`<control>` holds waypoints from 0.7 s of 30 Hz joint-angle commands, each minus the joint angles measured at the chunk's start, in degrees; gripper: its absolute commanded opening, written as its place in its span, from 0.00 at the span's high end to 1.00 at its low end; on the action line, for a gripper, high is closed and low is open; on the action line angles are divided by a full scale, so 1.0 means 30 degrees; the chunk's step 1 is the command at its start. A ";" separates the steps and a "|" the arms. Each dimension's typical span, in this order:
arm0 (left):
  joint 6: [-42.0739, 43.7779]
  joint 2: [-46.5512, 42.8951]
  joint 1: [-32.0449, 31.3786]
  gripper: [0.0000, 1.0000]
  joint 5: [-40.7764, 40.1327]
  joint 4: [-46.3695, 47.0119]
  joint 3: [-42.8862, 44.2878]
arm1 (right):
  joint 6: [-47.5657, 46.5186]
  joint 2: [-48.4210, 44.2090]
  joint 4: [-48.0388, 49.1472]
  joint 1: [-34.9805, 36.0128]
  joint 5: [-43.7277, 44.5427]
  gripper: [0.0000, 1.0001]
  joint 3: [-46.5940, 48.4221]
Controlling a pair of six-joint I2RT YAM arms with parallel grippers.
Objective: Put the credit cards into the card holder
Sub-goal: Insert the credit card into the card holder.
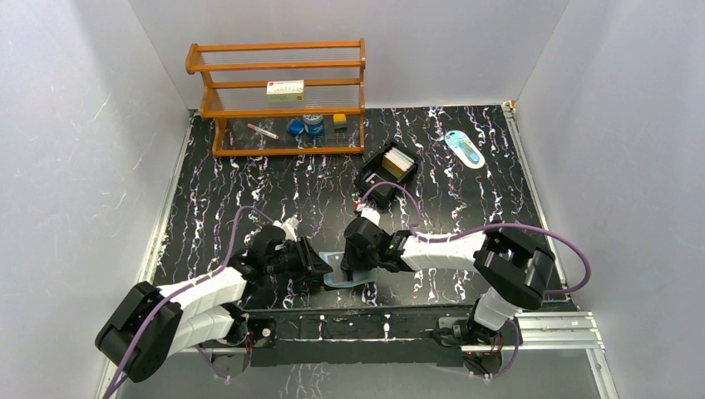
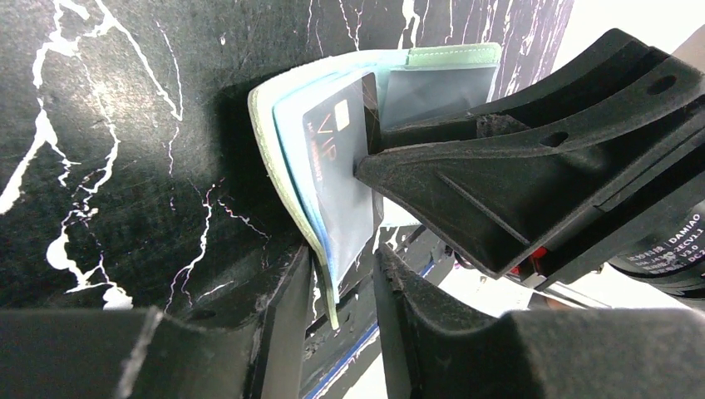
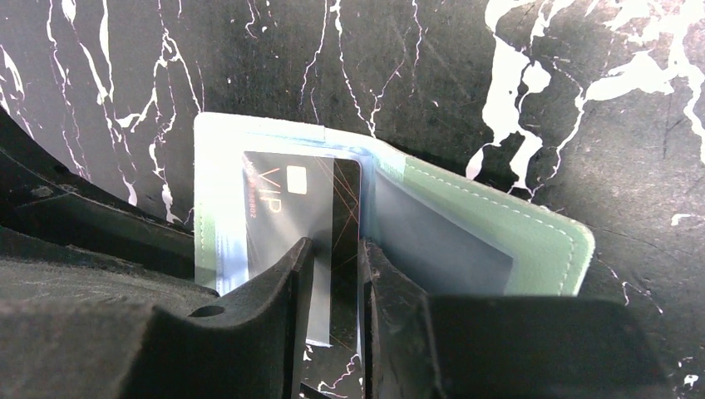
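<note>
Black card (image 3: 287,187) sits in card holder, right claw (image 3: 332,270) slightly open over it; left claw (image 2: 341,320), slightly apart, straddles card holder (image 2: 283,141).

"VIP" in pale letters on the black card (image 2: 341,179), with a line of tiny red print alongside, too small to make out. Same "VIP" legible from the right wrist view (image 3: 287,195). "DAMIAO" in white on the motor label (image 2: 665,249), above smaller lines of letters and digits, partly cut off and not surely readable. Red print on the shelf box (image 1: 285,90), too small to read.
</note>
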 commanded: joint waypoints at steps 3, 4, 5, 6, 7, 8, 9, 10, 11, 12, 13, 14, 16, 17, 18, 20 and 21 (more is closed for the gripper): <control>0.0176 0.0340 -0.0153 0.82 0.0711 0.1881 0.0604 | 0.0128 -0.0731 0.1132 0.0236 -0.1147 0.59 -0.0366; 0.0313 0.0427 -0.0153 0.86 0.0726 0.1758 0.0692 | 0.0058 -0.0928 0.0559 0.0158 -0.0877 0.56 -0.0227; 0.0448 0.0460 -0.0153 0.92 0.0753 0.1600 0.0783 | -0.0017 -0.1169 0.0026 0.0020 -0.0693 0.53 -0.0106; 0.0585 0.0409 -0.0171 0.98 0.0698 0.1419 0.0882 | -0.0103 -0.1632 -0.0432 -0.0096 -0.0513 0.50 -0.0052; 0.0665 0.0333 -0.0184 1.00 0.0545 0.1151 0.0895 | -0.0151 -0.1916 -0.0898 -0.0166 -0.0358 0.49 -0.0034; 0.0693 0.0181 -0.0182 1.00 0.0386 0.0979 0.0871 | -0.0186 -0.2178 -0.1079 -0.0214 -0.0185 0.48 -0.0010; 0.0729 0.0056 -0.0182 1.00 0.0260 0.0887 0.0828 | -0.0216 -0.2358 -0.1277 -0.0246 -0.0109 0.47 0.0019; 0.0730 -0.0066 -0.0197 1.00 0.0190 0.0865 0.0789 | -0.0234 -0.2446 -0.1408 -0.0250 -0.0125 0.46 0.0040; 0.0720 -0.0158 -0.0184 1.00 0.0236 0.0877 0.0741 | -0.0248 -0.2453 -0.1425 -0.0251 -0.0215 0.46 0.0054; 0.0696 -0.0232 -0.0182 1.00 0.0256 0.0930 0.0709 | -0.0264 -0.2407 -0.1386 -0.0251 -0.0376 0.46 0.0056; 0.0649 -0.0292 -0.0182 1.00 0.0312 0.0991 0.0639 | -0.0263 -0.2309 -0.1279 -0.0251 -0.0597 0.46 0.0056; 0.0618 -0.0326 -0.0182 1.00 0.0313 0.0995 0.0619 | -0.0226 -0.2187 -0.1178 -0.0251 -0.0680 0.47 0.0041; 0.0545 -0.0358 -0.0182 1.00 0.0334 0.1061 0.0554 | -0.0167 -0.1949 -0.0767 -0.0251 -0.0845 0.49 -0.0029; 0.0550 -0.0363 -0.0186 1.00 0.0327 0.1026 0.0546 | -0.0137 -0.1842 -0.0656 -0.0251 -0.0891 0.49 0.0005; 0.0543 -0.0364 -0.0183 1.00 0.0341 0.0985 0.0545 | -0.0107 -0.1763 -0.0635 -0.0265 -0.0940 0.49 0.0086; 0.0542 -0.0362 -0.0184 1.00 0.0369 0.0951 0.0545 | -0.0120 -0.1477 -0.1081 -0.0251 -0.0819 0.48 0.0428; 0.0542 -0.0364 -0.0190 1.00 0.0375 0.0928 0.0545 | -0.0145 -0.1365 -0.1450 -0.0251 -0.0657 0.46 0.0637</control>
